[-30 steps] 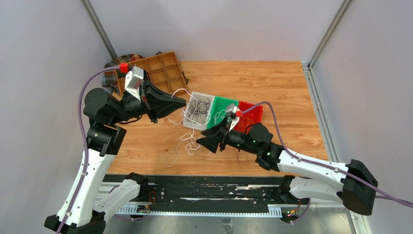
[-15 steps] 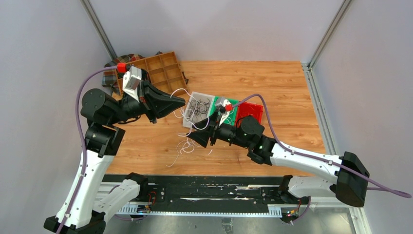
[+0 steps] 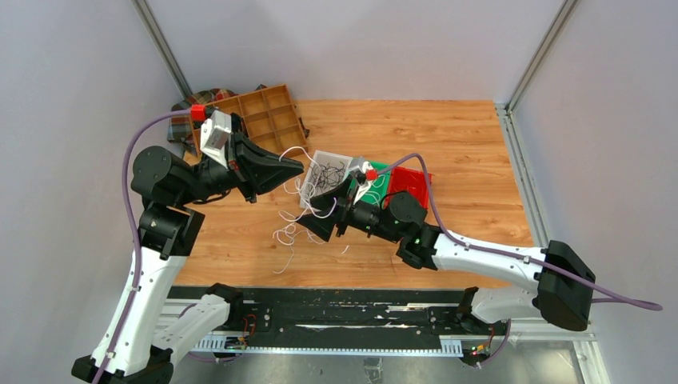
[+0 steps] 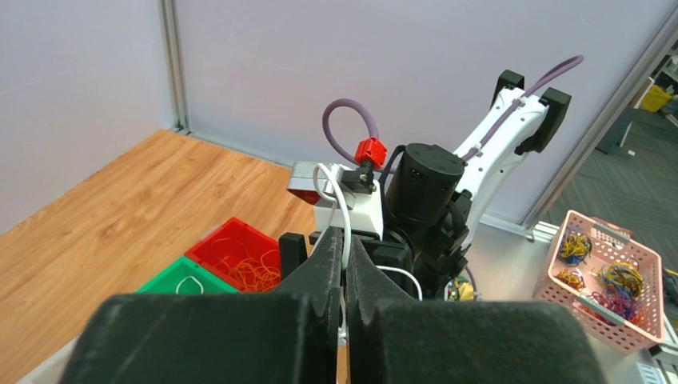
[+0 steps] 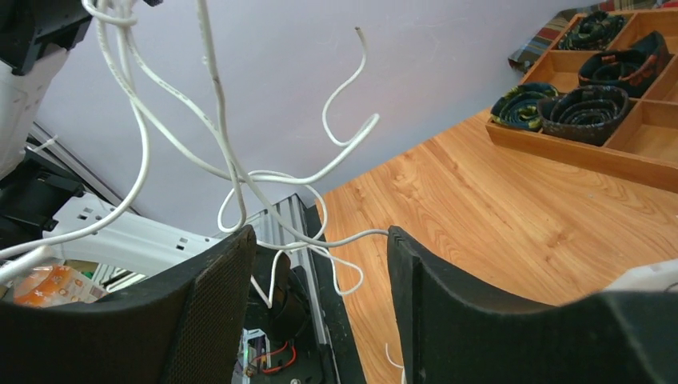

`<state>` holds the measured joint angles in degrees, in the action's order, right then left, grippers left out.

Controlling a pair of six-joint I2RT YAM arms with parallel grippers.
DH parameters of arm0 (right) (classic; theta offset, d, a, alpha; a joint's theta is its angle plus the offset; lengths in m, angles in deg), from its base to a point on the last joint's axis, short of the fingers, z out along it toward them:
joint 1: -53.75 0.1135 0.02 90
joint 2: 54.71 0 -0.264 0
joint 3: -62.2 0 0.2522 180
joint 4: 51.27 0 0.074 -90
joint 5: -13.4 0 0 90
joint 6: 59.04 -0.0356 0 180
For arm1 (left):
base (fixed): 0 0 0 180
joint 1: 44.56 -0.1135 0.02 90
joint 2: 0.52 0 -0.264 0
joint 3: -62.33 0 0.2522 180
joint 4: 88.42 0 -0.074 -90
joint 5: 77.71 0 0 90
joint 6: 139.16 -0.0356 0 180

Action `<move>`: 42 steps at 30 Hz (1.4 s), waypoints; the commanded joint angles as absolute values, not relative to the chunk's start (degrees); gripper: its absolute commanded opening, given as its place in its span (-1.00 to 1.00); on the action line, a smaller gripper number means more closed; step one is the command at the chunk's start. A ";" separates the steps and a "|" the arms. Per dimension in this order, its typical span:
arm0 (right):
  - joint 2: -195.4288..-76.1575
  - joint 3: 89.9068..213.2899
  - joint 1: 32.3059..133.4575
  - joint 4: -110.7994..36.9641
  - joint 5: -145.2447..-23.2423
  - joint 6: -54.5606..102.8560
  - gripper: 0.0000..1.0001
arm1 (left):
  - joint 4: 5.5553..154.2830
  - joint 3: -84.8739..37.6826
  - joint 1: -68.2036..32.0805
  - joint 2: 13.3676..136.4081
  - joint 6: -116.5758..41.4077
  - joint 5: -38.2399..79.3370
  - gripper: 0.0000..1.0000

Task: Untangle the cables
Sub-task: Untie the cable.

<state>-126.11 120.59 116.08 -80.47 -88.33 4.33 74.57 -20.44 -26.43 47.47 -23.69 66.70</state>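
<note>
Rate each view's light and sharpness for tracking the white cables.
Top external: even light, no glare, white cables thin but legible on the wooden table. Left wrist: left gripper a dark mass low in frame, the rest sharp. Right wrist: right gripper soft-edged, cables crisp against the pale wall.

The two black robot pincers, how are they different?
The left black pincer is squeezed shut on thin white cables; the right black pincer is wide open, gripping nothing. The left one holds the cables up high; the right one sits lower, with loose strands dangling through its gap. Both are black with two fingers.
</note>
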 commanded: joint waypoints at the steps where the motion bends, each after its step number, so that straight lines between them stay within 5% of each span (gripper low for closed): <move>1: -126.42 120.53 117.42 -88.70 -88.55 2.36 0.29 | 73.34 -22.09 -26.63 46.77 -25.97 66.78 -0.99; 16: -127.48 119.73 117.91 -94.03 -85.52 -0.48 0.48 | 72.67 -23.97 -26.63 46.88 -25.97 67.15 -0.99; 26: -124.21 115.19 117.91 -88.83 -81.24 -0.98 -0.97 | 68.89 -28.80 -26.63 47.21 -29.00 64.79 -0.99; 42: -100.68 109.22 116.75 -58.63 -77.49 6.95 -0.99 | 55.66 -40.87 -26.63 49.89 -38.68 61.33 -0.99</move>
<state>-102.09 109.94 116.67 -71.21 -80.31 3.48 54.68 -39.39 -26.43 50.16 -37.72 61.15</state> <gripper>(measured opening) 0.012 0.018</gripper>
